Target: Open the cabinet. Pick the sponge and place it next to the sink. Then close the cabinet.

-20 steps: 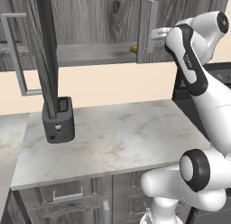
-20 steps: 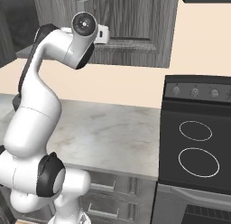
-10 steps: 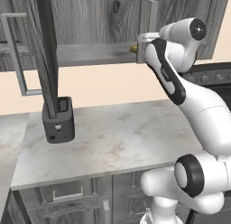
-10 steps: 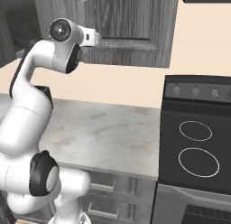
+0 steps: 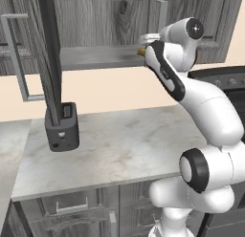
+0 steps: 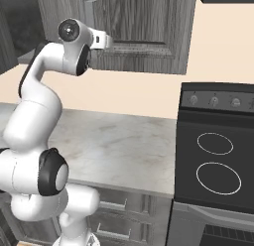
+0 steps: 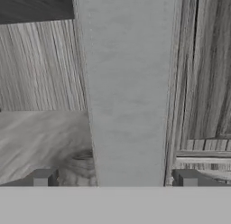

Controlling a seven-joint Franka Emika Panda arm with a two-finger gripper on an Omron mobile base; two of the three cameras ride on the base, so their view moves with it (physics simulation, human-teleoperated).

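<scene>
1. Here the sponge point(image 5: 141, 51) shows as a small yellow speck on the shelf of the cabinet point(image 5: 95, 21), at the shelf's right end, just left of the robot's hand in the left base view.
2. Most of the sponge is hidden behind the right cabinet door, so whether it touches the gripper cannot be told.
3. The gripper point(image 7: 115, 178) is spread wide, its two dark fingertips point(image 7: 44, 177) standing far apart at the bottom of the hand view, with nothing held between them.
4. Between the tips rises a broad pale grey upright band point(image 7: 128, 92); it reads as the edge of a cabinet door or its bar handle seen very close, though which one I cannot tell, nor whether the fingers touch it.
5. Left of that band in the hand view lies the grey shelf floor with the wood-grain back wall above it; right of it is panelled door wood.
6. The cabinet's left door point(image 5: 50, 54) stands swung out towards the camera, edge on, its silver handle point(image 5: 16, 59) sticking out to the left.
7. The right door point(image 6: 144, 29) appears in the right base view behind the hand.
8. Below the cabinet, a black toaster point(image 5: 62, 127) sits on the marble counter point(image 5: 124, 150), well apart from the hand.
9. A black stove point(image 6: 216, 160) adjoins the counter on the right.
</scene>
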